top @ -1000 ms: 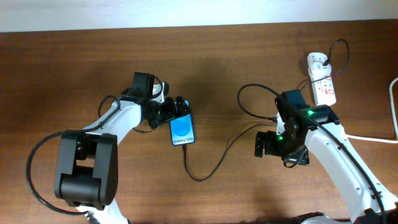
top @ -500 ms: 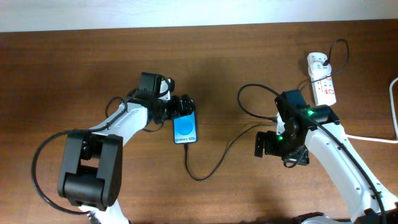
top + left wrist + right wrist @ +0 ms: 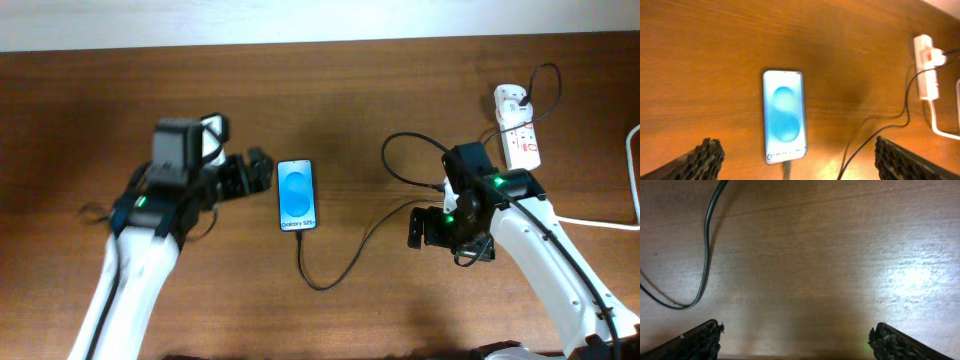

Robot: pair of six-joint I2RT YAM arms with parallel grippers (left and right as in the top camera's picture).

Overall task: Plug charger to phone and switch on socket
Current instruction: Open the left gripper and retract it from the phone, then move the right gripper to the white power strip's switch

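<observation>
**Guarding the seated lead while the switch waits**

Looking down from overhead, finding the phone (image 3: 297, 195) flat on the table (image 3: 120, 90), screen up and lit. Charger (image 3: 340, 265) apparently seated at its lower edge, looping right towards the adapter (image 3: 510, 99) on the socket (image 3: 518, 125) at the far right. Noting the left gripper (image 3: 262, 170) spread wide and empty just left of the phone, not touching it. Noting the right gripper (image 3: 415, 228) equally wide, holding nothing, beside the cable's slack and well short of the socket. Likely to catch the upper loop on any swing of the right arm towards the red switch (image 3: 526, 148), tugging the connector out or dragging the phone.

Turning to the left wrist view, seeing the phone (image 3: 784, 116) ahead of both fingers (image 3: 705, 157), untouched, with the lead leaving its near end. Could knock the phone askew or strain the plug with a careless sweep or descent here.

Switching to the right wrist view, showing only bare wood, a bend of the charger (image 3: 705, 240) at upper left, and two parted fingers (image 3: 695, 340) gripping nothing. No socket in sight, so aiming at the switch without a close look. Risking a push sliding the light strip instead of rocking the switch. Cannot tell whether already switched on.
</observation>
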